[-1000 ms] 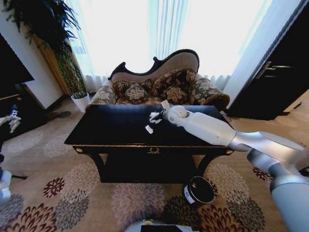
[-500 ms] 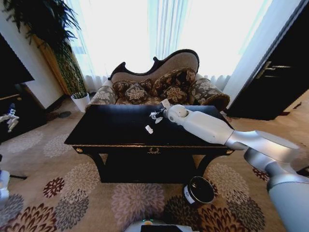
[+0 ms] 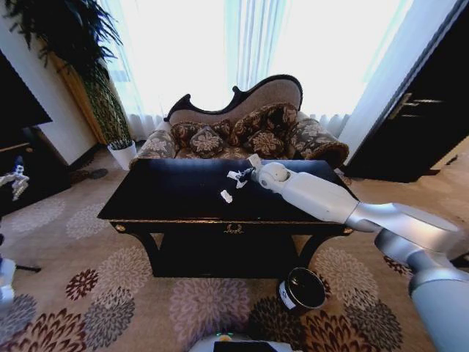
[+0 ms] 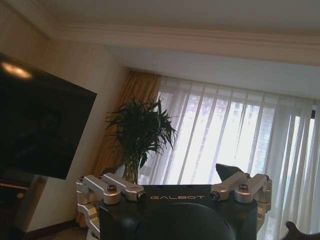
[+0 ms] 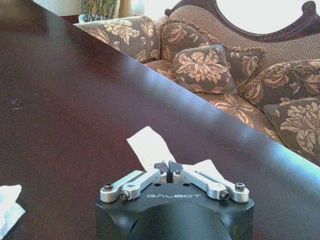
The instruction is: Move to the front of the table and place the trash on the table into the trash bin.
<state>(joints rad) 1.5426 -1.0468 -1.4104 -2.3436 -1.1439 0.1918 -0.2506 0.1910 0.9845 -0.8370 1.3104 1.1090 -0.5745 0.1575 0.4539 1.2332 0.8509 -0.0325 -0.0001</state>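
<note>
surface [image 3: 176, 192]: black, before the sofa [image 3: 242, 132] | bin [image 3: 302, 289]: on the carpet by the front right leg | right gripper [image 5: 168, 169]: over the surface's back middle, jaws pinched on a paper scrap [image 5: 150, 146] | second scrap [image 3: 226, 196]: nearer the front (loose) | left gripper [image 4: 175, 197]: raised toward the curtains, jaws wide

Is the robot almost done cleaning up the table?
Not yet. It is already parked at the table. The right gripper has its jaws shut on one paper scrap, just above the tabletop. Another scrap lies on the table, and the bin on the floor looks empty. The left gripper is raised, idle.
</note>
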